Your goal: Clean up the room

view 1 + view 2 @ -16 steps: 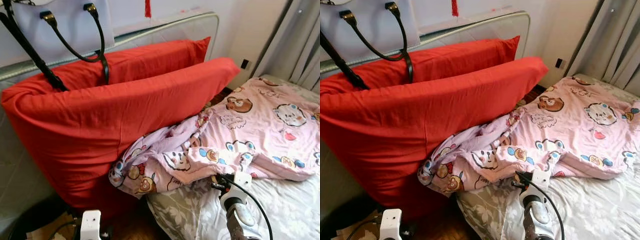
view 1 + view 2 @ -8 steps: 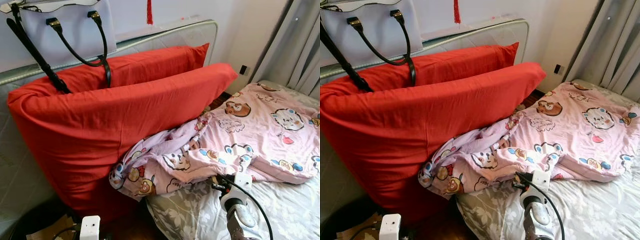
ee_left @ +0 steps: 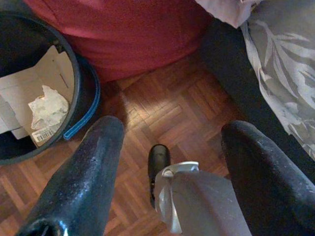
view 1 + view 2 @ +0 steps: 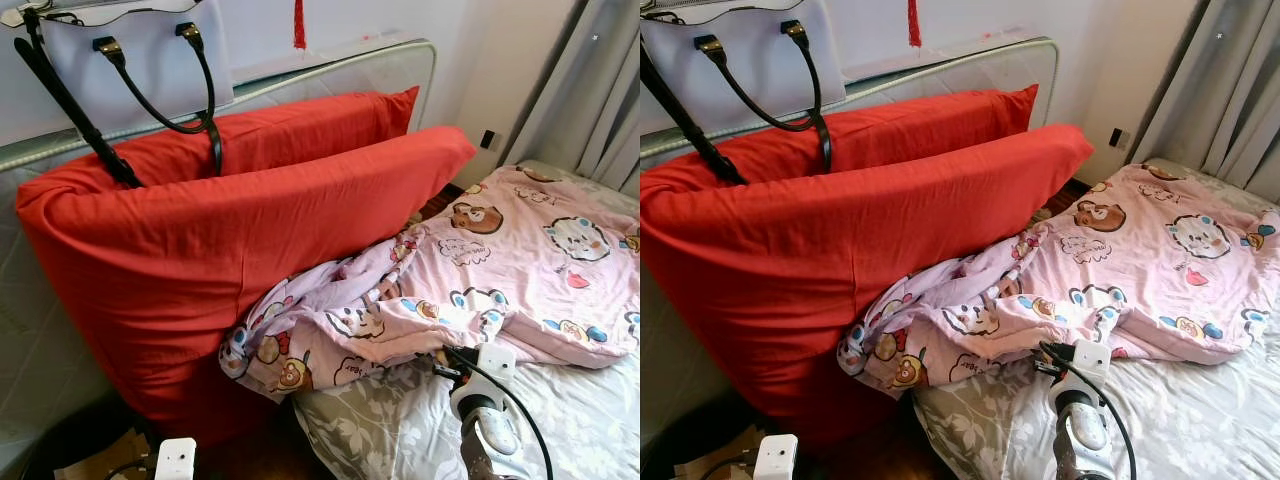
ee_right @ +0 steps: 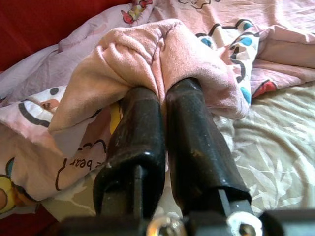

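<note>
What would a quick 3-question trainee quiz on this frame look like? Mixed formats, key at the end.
1. True or false: the right gripper is shut on a fold of the blanket.
2. What lies on the floor under the open left gripper? A) carpet B) wood parquet C) tile
3. Fill in: the handbag's straps hang down to the red ____.

Key: 1 true; 2 B; 3 folded mattress. The bin holding cardboard and crumpled paper stands beside the folded mattress.
</note>
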